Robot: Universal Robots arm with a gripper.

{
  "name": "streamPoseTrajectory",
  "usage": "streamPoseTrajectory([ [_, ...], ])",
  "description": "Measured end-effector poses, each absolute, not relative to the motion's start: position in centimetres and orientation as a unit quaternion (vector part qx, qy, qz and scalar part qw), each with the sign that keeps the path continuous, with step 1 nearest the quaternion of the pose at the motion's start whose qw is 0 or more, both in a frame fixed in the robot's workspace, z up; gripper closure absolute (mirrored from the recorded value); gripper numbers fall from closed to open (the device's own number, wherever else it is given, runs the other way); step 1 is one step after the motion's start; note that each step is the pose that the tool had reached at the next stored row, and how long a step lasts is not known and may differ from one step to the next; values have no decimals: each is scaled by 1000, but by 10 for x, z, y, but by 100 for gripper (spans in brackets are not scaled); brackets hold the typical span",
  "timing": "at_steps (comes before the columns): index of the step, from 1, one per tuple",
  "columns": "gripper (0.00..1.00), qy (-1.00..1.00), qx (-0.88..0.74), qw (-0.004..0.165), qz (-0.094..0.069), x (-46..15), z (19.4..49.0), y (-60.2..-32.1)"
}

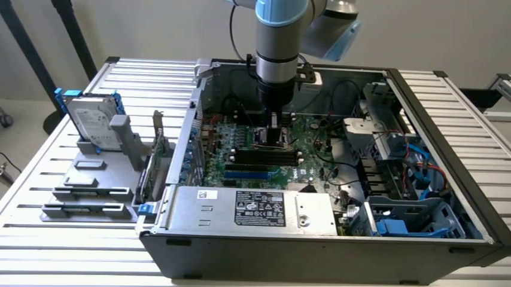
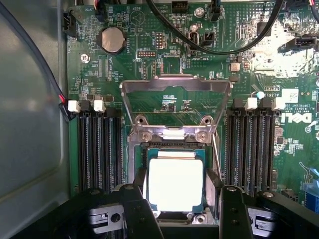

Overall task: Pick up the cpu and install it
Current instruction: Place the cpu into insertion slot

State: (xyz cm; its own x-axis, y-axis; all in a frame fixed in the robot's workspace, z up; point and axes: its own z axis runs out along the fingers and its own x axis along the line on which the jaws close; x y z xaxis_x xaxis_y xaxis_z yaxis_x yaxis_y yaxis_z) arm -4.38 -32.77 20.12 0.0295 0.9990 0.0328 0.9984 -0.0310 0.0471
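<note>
Clearly well along: found the hand [image 1: 271, 133] deep inside the open computer case [image 1: 319, 254] on the bench [image 1: 72, 248], low over the green board [image 2: 164, 55]. From the wrist view, saw the cpu [image 2: 175, 186] lying flat and square within the socket [image 2: 172, 135], between the two banks of memory slots [image 2: 97, 149], with the hand straddling it. Could not tell whether the hand gripped the cpu or merely flanked it, released. Saw the socket's metal flap [image 2: 174, 83] tipped up and open, apart from the cpu. Judged seating the cpu to be the step in hand. Called for keeping the cpu level, its edges parallel to the socket walls and its corners matched. Called too for no pressing down and no sideways drag, since bent contacts seemed the likeliest harm. Needed equal care in any letting-go, so as not to nudge the cpu askew.
</note>
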Motion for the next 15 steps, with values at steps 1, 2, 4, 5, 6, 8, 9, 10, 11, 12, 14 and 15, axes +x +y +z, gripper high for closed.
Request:
streamPoseTrajectory([
  [1,45,696,717,6,28,-44,201,-327],
  [2,45,696,717,6,28,-44,201,-327],
  [4,45,696,717,6,28,-44,201,-327],
  [5,45,696,717,6,28,-44,201,-327],
  [6,45,696,717,6,28,-44,201,-327],
  [8,45,696,717,6,28,-44,200,-327],
  [9,45,696,717,6,28,-44,200,-327],
  [10,45,696,717,6,28,-44,200,-327],
  [11,45,696,717,6,28,-44,199,-327],
  [12,45,696,717,6,28,-44,199,-327],
  [14,45,696,717,6,28,-44,199,-327],
  [15,45,697,717,6,28,-44,199,-326],
])
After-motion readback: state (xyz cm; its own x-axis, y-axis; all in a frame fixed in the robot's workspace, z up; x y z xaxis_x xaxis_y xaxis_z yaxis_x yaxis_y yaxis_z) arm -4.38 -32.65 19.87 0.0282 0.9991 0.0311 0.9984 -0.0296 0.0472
